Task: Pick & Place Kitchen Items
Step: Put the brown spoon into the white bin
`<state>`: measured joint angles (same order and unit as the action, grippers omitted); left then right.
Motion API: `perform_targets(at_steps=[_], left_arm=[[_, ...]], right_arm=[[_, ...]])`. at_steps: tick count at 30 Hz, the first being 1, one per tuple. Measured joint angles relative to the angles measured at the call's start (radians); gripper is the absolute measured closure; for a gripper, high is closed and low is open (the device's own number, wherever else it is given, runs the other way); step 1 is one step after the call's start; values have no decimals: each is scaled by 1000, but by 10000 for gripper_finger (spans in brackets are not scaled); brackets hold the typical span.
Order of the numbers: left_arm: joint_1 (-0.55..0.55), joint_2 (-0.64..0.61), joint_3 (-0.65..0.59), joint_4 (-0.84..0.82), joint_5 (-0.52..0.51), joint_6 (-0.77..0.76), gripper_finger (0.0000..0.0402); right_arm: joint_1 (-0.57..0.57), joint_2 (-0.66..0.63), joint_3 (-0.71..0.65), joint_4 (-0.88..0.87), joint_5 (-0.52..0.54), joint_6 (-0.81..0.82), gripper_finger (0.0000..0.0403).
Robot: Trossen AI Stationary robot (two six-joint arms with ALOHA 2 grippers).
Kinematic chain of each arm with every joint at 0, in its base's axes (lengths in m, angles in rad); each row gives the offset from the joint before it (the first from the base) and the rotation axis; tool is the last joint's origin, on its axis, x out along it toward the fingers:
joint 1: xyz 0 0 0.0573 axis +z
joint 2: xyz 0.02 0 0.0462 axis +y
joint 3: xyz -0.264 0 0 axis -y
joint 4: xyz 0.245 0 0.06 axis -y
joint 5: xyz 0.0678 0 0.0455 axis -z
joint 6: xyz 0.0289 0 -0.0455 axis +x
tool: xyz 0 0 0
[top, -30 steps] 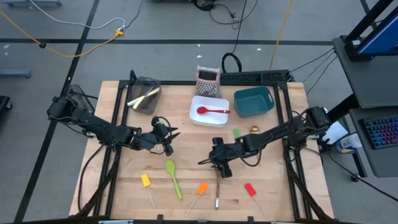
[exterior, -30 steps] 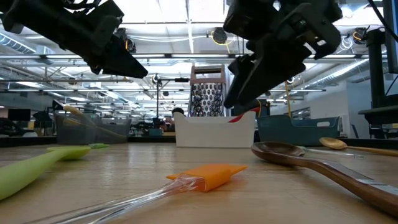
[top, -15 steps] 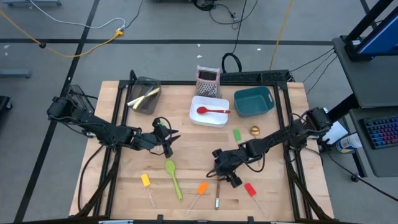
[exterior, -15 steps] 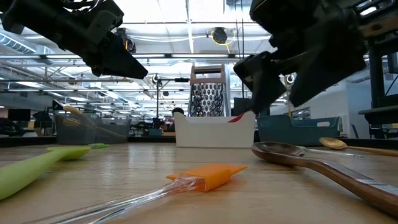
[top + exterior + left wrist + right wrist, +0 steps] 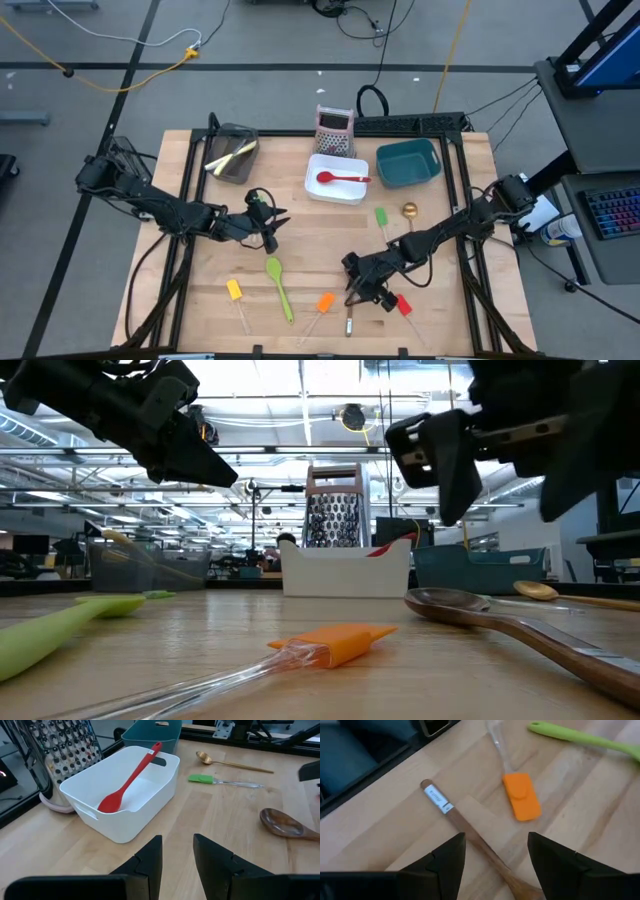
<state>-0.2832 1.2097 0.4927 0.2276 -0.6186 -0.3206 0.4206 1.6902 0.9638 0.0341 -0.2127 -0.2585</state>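
Two grippers are yours to watch: nearest you, the right gripper (image 5: 367, 290) hangs with fingers half open and empty over the wooden spoon (image 5: 470, 832), which lies flat on the table (image 5: 200, 300) between the orange spatula (image 5: 324, 302) and the red spatula (image 5: 402, 305). Farther back, the left gripper (image 5: 268, 222) hovers mid-table, jaws narrowly parted, holding nothing. Beyond it the red spoon (image 5: 127, 782) lies in the white bin (image 5: 318, 188).
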Motion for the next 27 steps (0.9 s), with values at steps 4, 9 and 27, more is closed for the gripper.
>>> perform_targets(at_steps=[4, 9, 27], left_arm=[[0, 0, 0, 0, 0, -2, 286], [0, 0, 0, 2, 0, -4, 286], [0, 0, 0, 0, 0, -6, 286]], right_arm=[[1, 27, 0, 15, -31, -23, 193], [0, 92, 0, 65, -54, -36, 193], [-97, 215, 20, 37, -78, -222, 273]])
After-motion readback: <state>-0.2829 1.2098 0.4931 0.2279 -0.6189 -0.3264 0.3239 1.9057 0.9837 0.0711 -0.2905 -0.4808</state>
